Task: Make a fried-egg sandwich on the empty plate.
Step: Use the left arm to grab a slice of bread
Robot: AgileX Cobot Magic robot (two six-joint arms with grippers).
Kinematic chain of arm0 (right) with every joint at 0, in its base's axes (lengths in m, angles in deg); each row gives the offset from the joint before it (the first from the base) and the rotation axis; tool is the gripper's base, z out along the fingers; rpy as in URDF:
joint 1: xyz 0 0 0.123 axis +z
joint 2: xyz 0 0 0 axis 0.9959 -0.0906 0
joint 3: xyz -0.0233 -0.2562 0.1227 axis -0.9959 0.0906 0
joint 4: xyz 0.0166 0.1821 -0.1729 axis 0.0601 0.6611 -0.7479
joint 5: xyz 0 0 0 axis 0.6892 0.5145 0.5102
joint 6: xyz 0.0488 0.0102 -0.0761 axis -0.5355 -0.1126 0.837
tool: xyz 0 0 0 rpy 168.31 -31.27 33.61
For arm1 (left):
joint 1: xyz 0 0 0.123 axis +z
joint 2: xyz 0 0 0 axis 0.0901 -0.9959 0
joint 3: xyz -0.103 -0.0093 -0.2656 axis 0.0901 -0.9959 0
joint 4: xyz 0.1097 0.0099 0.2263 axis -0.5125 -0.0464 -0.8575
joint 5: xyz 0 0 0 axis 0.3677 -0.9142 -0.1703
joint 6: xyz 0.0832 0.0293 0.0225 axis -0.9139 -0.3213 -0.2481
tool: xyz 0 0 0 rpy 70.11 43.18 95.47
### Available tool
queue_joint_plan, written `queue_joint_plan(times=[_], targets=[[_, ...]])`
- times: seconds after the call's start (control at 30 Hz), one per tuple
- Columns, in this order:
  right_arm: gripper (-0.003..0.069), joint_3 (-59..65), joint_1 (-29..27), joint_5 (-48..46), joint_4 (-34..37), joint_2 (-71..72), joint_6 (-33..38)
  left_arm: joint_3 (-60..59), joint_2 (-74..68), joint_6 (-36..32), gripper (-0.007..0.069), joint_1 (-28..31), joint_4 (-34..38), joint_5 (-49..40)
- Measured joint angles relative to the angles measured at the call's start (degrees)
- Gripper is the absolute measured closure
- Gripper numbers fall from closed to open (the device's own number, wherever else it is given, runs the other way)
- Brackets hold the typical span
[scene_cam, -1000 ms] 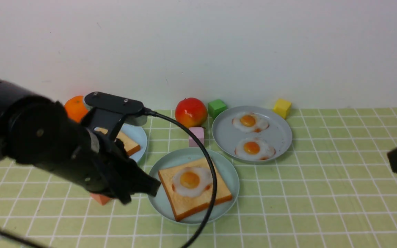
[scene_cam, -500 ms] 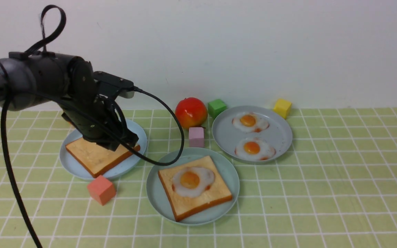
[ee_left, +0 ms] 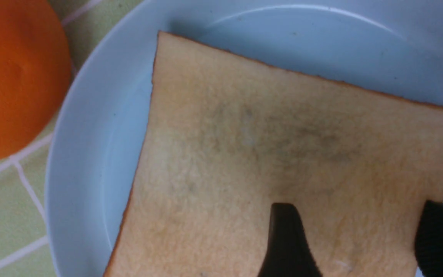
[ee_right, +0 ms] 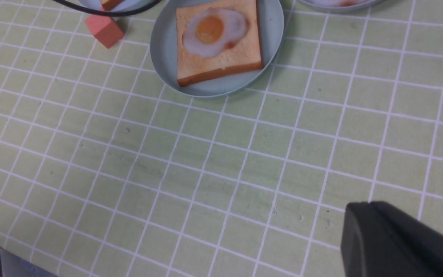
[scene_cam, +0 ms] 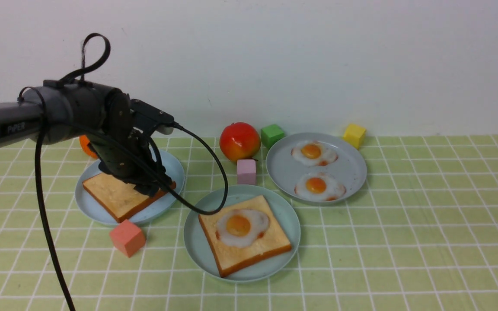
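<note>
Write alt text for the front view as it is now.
A black robot arm reaches over a golden toast slice on a light sky-blue plate; beside it, a pale mint-green plate holds golden toast topped with a white-and-orange fried egg.

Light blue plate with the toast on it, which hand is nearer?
Left: the left hand is right over the light blue plate; the right hand is far off to the right.
</note>
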Motion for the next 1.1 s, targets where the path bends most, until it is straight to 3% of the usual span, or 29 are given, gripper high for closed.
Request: queue_joint_plan(times=[0.77, 1.1], targets=[[0.062, 0.1, 0.1, -0.1, 1.5, 0.0, 0.0, 0.2, 3.1, -3.5, 0.0173, 0.0, 1.2, -2.3], [0.0608, 0.1, 0.1, -0.1, 1.5, 0.0, 0.0, 0.2, 1.4, -14.2, 0.0173, 0.0, 6.0, -3.6]])
